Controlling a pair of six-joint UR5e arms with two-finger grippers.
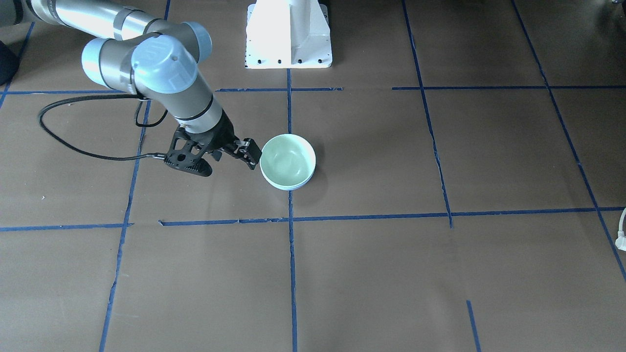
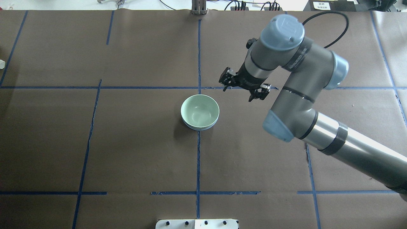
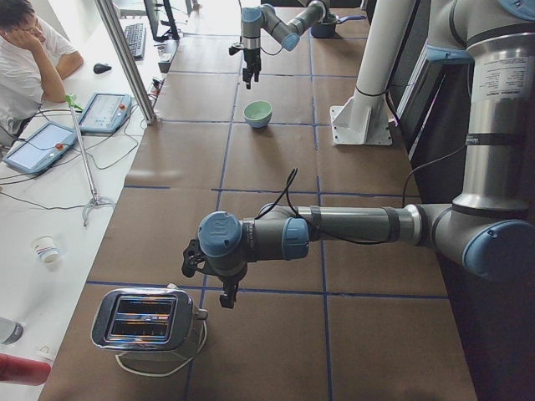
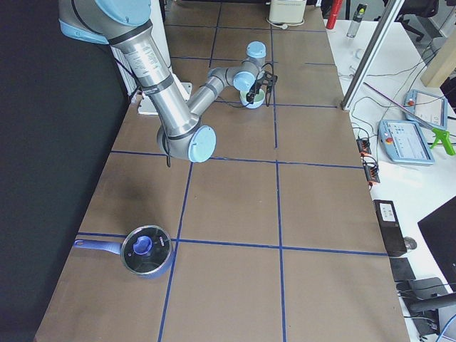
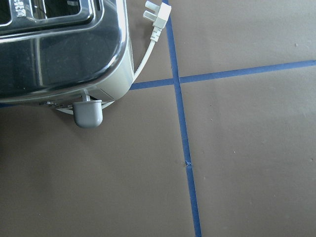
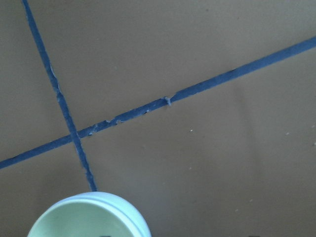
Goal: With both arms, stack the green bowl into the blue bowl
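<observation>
The green bowl (image 2: 200, 110) sits nested inside the blue bowl (image 2: 191, 127) at the table's middle; only a thin pale blue rim shows under it. The stack also shows in the front view, with the green bowl (image 1: 287, 159) above the blue bowl's rim (image 1: 289, 187). My right gripper (image 2: 243, 86) is open and empty, hovering just beside the bowls on their right and apart from them. It also shows in the front view (image 1: 220, 160). My left gripper (image 3: 226, 294) hangs far away next to the toaster; I cannot tell if it is open.
A chrome toaster (image 3: 146, 317) with a white cord and plug (image 5: 158, 16) stands at the table's left end. A blue pot with a lid (image 4: 146, 251) sits at the right end. The white pedestal (image 1: 288, 34) stands in front of the bowls. An operator sits beside the table.
</observation>
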